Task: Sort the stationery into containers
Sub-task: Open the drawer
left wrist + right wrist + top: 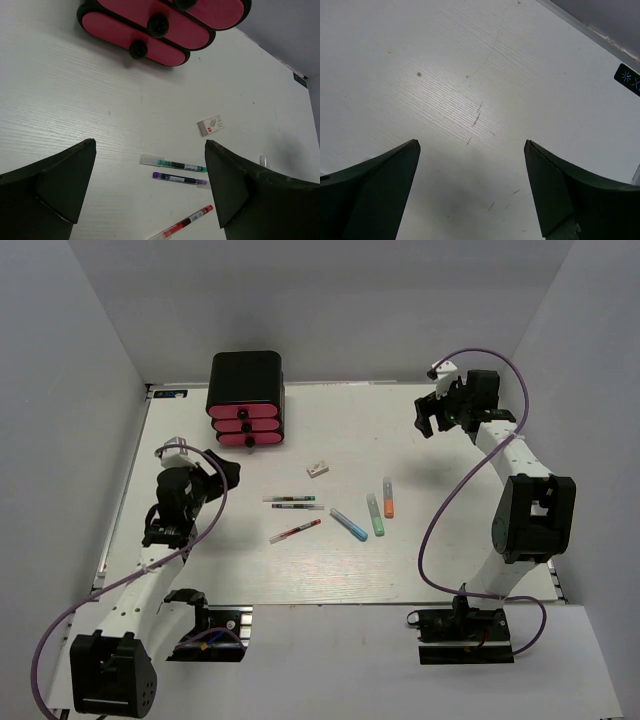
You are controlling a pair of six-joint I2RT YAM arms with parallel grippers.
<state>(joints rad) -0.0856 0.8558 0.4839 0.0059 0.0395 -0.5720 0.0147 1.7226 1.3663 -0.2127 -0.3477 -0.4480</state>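
The black rounded cabinet (246,375) has three stacked pink drawers (262,425), black-knobbed.

Black cabinet (245,375) with pink drawers (263,426), black knobs (243,427).

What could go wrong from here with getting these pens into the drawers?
First, all three drawers look shut, so a pull on a knob might drag the whole cabinet instead of opening one. Second, the green-ink pen and purple-ink pen lie close together and parallel, so the open left tool could pinch both or roll one away.
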